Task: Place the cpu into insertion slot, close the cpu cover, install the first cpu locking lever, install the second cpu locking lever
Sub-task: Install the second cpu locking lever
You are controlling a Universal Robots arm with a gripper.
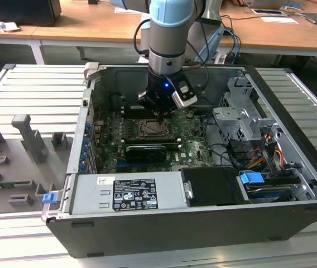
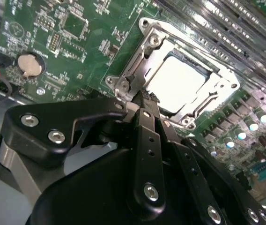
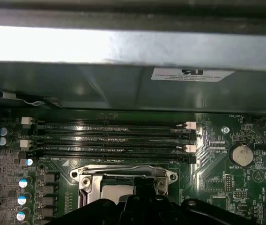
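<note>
The insertion slot (image 1: 150, 128) sits on the green board inside the open computer case. In the second wrist view the pale cpu (image 2: 175, 82) lies in the slot, and the silver cpu cover (image 2: 135, 65) lies flat around it. The first wrist view shows the cpu cover (image 3: 123, 173) with the cpu (image 3: 112, 193) in its window. My gripper (image 1: 159, 109) hangs just above the slot's far edge. Its black fingers are shut together, and the gripper (image 2: 144, 97) reaches a corner of the cover, with the gripper (image 3: 144, 183) over the frame's rim. I cannot tell the locking levers from the metal rim.
Long black memory slots (image 3: 114, 138) run beside the socket, with a coin battery (image 3: 240, 154) on the board. The case wall (image 3: 123, 89) stands close behind. A drive cage (image 1: 239, 120) and cables fill the exterior view's right; a power supply (image 1: 128, 192) lies in front.
</note>
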